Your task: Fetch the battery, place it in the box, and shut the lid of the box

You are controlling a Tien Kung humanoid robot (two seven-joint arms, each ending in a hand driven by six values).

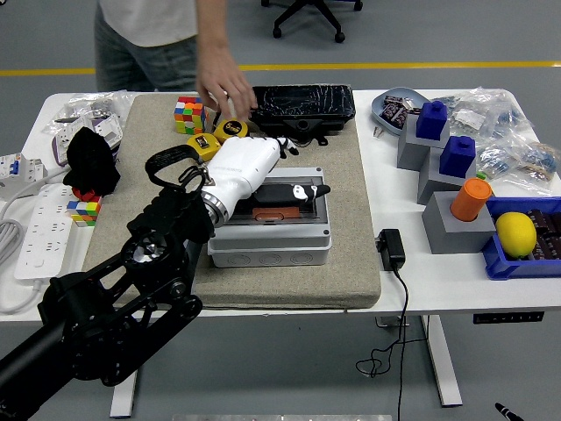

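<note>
Black arm coming in from the lower left is yours to watch — it reaches up over the tan mat (pixel 351 263) and its white left hand (pixel 250 167) is right above the grey box (pixel 272 241), which is in the middle of the mat. From this angle you can't really tell what the fingers are doing; they point away toward the far edge of the box, so I wouldn't guess whether they're loose or curled. Over the box top there's a dark slab with a white mark, the hand's own thumb. My read is the hand is lifting away from the top, so the lid step looks close to finished but not confirmed. Further back, yellow tape measures (pixel 219 136) and a colour cube (pixel 189 115) sit near the black tray (pixel 302 103), and a person's hand (pixel 223 88) hovers over that corner, apart from the box. Right arm isn't showing.
</note>
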